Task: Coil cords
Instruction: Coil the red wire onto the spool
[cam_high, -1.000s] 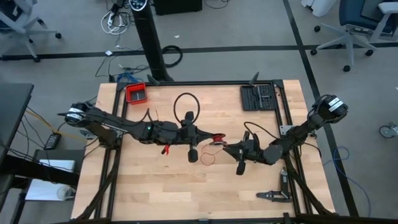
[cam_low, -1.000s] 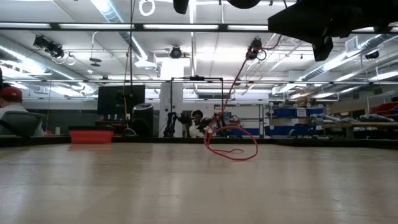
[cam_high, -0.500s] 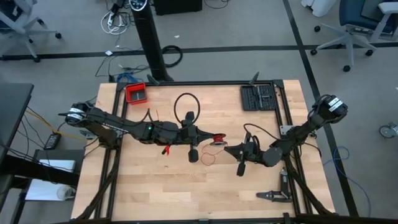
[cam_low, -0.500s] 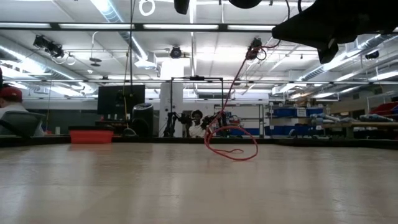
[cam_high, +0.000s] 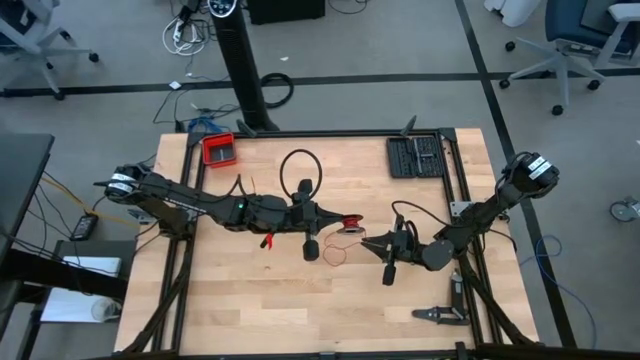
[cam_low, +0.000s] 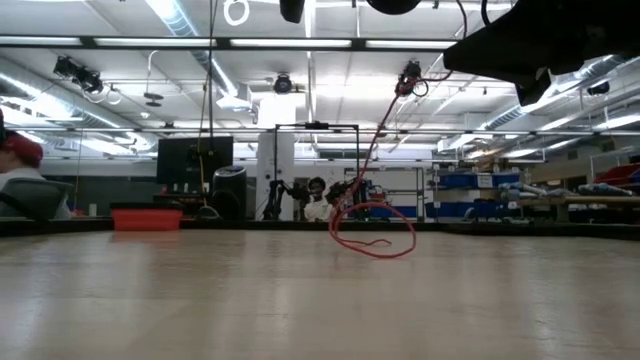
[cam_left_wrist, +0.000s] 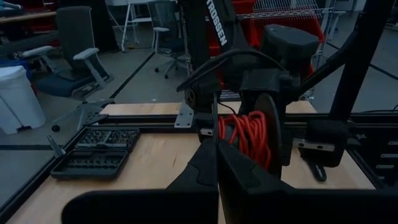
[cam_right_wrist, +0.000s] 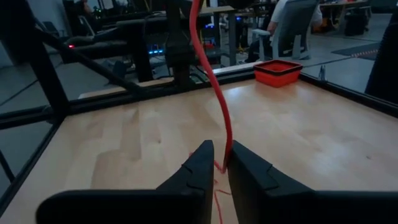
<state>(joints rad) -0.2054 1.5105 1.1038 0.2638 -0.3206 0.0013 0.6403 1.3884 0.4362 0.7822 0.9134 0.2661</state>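
The left end effector (cam_high: 335, 221) sits near the centre of the worktop (cam_high: 250, 300), its fingers pressed together. Directly beyond its fingertips, in the left wrist view, a wound bundle of the red cord (cam_left_wrist: 247, 137) sits against a dark disc-shaped part. From above, that bundle shows as a small red spot (cam_high: 351, 221) just off the left end effector's tip.

The right end effector (cam_high: 368, 241) lies at about four o'clock from the bundle, close by. In the right wrist view its two fingers (cam_right_wrist: 198, 167) stand narrowly apart with the cord (cam_right_wrist: 214, 87) running down between them; whether they actually pinch it cannot be told (the gap looks slim). A loose loop of cord (cam_low: 372, 232) rests on the worktop in the low view, with a strand rising from it toward the arms overhead.

Toward eleven o'clock on the worktop sits a red tray (cam_high: 219, 150); toward one o'clock, a dark tool case (cam_high: 415, 156). A black cable loop (cam_high: 298, 166) lies at twelve o'clock from the left end effector.
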